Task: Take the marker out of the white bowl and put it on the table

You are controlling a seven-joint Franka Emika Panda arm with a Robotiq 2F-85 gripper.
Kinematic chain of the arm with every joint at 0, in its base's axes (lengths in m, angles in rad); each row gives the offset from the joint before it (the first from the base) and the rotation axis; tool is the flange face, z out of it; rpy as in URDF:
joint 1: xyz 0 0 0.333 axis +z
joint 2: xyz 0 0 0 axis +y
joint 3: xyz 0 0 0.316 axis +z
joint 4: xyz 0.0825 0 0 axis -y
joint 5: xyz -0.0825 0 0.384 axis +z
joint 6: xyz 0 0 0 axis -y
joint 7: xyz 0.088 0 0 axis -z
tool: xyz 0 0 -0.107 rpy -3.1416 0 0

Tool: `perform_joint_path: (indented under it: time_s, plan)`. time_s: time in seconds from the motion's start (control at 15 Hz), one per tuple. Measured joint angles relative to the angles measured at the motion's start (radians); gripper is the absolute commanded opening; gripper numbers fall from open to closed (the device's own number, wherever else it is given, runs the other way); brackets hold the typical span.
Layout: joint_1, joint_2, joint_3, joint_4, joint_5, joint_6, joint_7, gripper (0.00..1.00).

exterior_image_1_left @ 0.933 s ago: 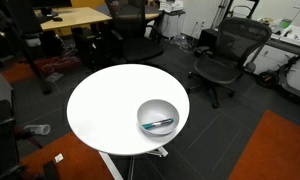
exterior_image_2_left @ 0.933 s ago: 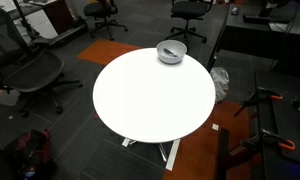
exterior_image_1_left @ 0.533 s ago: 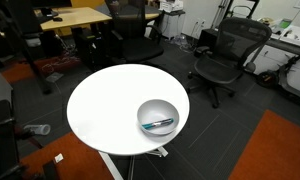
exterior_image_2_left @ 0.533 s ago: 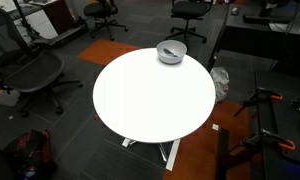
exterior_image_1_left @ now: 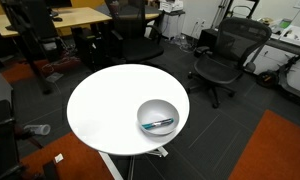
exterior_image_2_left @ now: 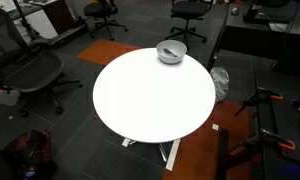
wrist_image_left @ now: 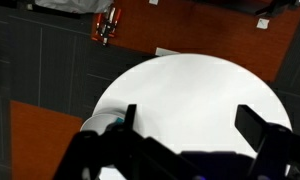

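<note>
Room: office with a dark tiled floor [exterior_image_1_left: 240,120] and patches of orange carpet [exterior_image_1_left: 280,150] around the table.
Gripper: the gripper [wrist_image_left: 188,115] shows in the wrist view, dark and blurred, looking down from above the table; it is also seen in one exterior view.
Jaws: spread wide apart with nothing between them; only bare tabletop shows in the gap.
Fingers: the fingers [wrist_image_left: 130,118] frame the lower part of the wrist view, clear of the tabletop.
Table: the round white table [exterior_image_1_left: 105,105] stands on a white pedestal base [exterior_image_2_left: 170,152] and appears in both exterior views; the rest of its top is plain white.
White bowl: the white bowl [exterior_image_1_left: 150,108] sits upright on the table, close to the table's rim, well off the centre of the top.
Marker: the marker [exterior_image_1_left: 158,124] lies inside the white bowl, tilted low across its floor, not touching the tabletop; in an exterior view it reads only as a dark streak [exterior_image_2_left: 171,51] in the bowl.
Floor beside the table: a red-orange object [wrist_image_left: 107,25], too small to identify, lies beyond the table's edge.
Chairs: a black office chair [exterior_image_1_left: 225,55] stands past the table, and another office chair [exterior_image_2_left: 25,65] stands off to its side.
Desk: a rectangular wooden desk [exterior_image_1_left: 75,17] sits farthest from the table, with more chairs near it.
</note>
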Motion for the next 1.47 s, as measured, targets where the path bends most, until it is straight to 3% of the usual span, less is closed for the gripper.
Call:
perform_joint_path:
  time_s: [0.6,1.47]
  plan:
    - [-0.034,0.242,-0.06,0.119,0.108,0.206,0.038,1.0]
    - [-0.072,0.5,-0.064,0.263,0.203,0.298,0.102,1.0]
